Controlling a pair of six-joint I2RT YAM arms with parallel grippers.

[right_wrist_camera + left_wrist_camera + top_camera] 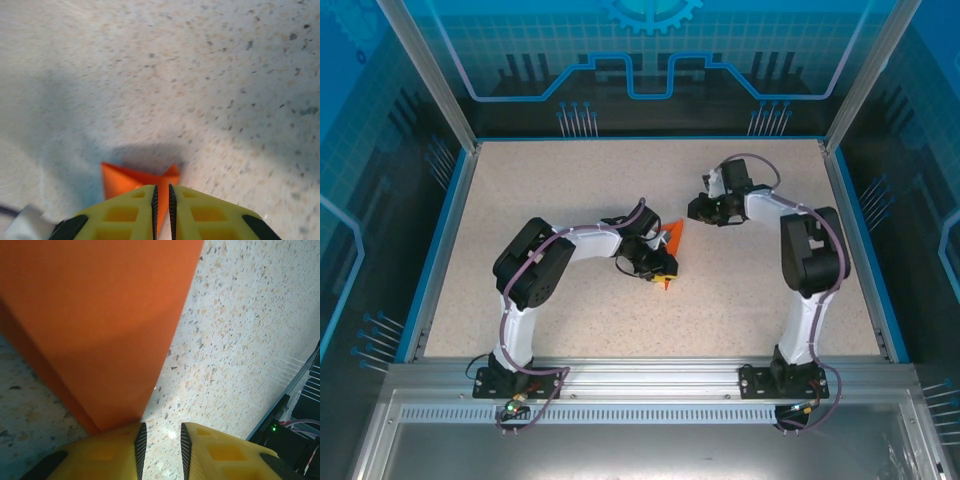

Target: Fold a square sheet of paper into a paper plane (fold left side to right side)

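The square sheet of paper (674,238) lies mid-table as a bright orange, creased, narrow pointed shape. My left gripper (663,270) sits at its near end. In the left wrist view the jaws (162,450) stand open with bare table between them, and the left fingertip (136,440) rests at the edge of the orange paper (100,330). My right gripper (692,212) is at the paper's far tip. In the right wrist view its jaws (161,210) are nearly together with nothing in the narrow gap, and the orange paper lies beyond the fingertips.
The speckled beige table (550,190) is ringed by a blue rim (438,240) and glass walls. An aluminium rail (640,375) carrying both arm bases runs along the near edge. Open tabletop lies to the left, right and back of the paper.
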